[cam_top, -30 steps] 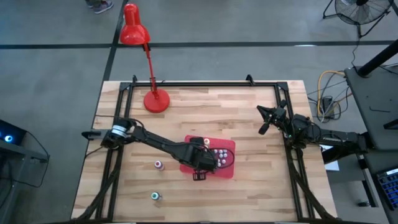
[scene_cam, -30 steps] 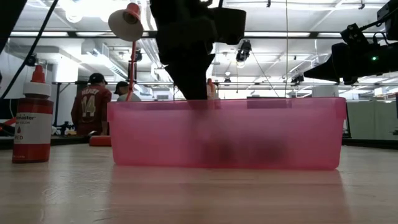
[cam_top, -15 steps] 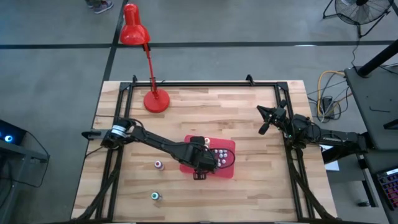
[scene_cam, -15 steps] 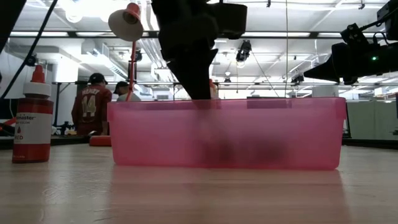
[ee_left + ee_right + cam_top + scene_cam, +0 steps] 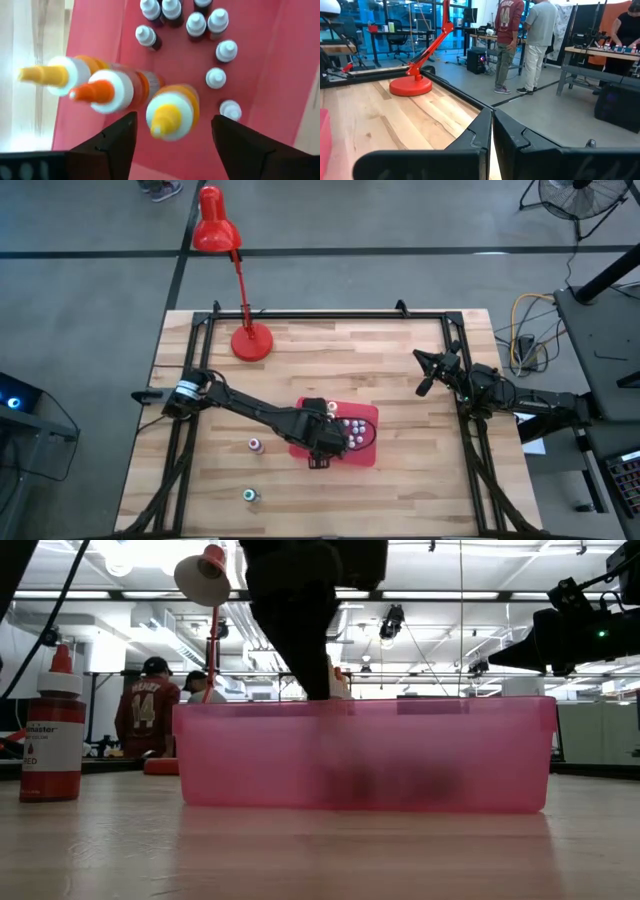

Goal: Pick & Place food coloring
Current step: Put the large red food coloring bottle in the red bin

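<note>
A pink tray [image 5: 366, 456] lies mid-table and holds the food coloring. Several small white-capped bottles [image 5: 216, 77] stand in it, and beside them stand taller ones with an orange tip [image 5: 107, 92] and a yellow-orange tip [image 5: 54, 75]. My left gripper [image 5: 172, 146] hangs open over the tray's near left part [image 5: 322, 444], pointing steeply down. A yellow-tipped bottle [image 5: 171, 112] stands upright between its fingers, with a gap to each. My right gripper [image 5: 491, 131] is shut and empty, level at the table's right edge [image 5: 430, 376].
Two loose small bottles [image 5: 256, 445] [image 5: 250, 496] stand on the wood left of the tray. A red-labelled bottle [image 5: 52, 730] shows at the left in the low view. The red lamp's base [image 5: 251, 342] sits at the far left. People stand in the room beyond the table.
In the low view my left gripper has drawn up a little above the tray.
</note>
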Motion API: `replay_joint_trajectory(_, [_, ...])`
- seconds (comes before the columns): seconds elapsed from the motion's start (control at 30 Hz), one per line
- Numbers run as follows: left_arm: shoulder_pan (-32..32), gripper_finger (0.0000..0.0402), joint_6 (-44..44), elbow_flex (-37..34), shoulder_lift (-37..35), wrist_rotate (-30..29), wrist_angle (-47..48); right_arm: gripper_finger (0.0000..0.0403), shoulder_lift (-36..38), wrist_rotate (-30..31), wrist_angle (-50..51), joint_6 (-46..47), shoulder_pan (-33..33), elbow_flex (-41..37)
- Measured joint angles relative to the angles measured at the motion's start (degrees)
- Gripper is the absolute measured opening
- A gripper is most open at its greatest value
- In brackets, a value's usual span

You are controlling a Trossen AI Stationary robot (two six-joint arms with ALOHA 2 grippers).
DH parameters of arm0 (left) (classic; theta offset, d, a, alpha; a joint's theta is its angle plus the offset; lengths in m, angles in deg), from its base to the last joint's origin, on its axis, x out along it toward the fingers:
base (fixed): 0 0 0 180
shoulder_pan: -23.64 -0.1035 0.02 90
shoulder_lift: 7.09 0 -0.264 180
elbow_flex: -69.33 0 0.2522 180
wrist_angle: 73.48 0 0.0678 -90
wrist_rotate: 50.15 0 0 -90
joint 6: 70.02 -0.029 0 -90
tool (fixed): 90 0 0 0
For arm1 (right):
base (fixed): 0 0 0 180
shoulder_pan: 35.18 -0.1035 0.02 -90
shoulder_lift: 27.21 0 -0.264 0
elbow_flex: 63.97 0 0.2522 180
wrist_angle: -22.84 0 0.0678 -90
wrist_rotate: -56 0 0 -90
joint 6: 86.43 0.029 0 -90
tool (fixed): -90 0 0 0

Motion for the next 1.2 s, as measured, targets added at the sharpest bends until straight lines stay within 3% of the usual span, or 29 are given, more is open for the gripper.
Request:
replay_joint_trajectory(0.33, [0.05, 0.0263, 7.23, -0.31, -5.48, -0.43, 6.31, 0.0009, 0.02, 0.00, 0.00, -0.31, 0.01, -0.01])
replay_joint_trajectory(0.77, [-0.54, 0.0264, 35.93, -0.55, -12.27, -2.56, 20.53, 0.0009, 0.03, -0.01, 0.00, 0.36, 0.00, -0.02])
replay_joint_trajectory(1.2, [0.12, 0.0261, 54.43, -1.00, -13.88, 4.37, 31.62, 0.0009, 0.02, 0.00, 0.00, -0.31, 0.00, 0.00])
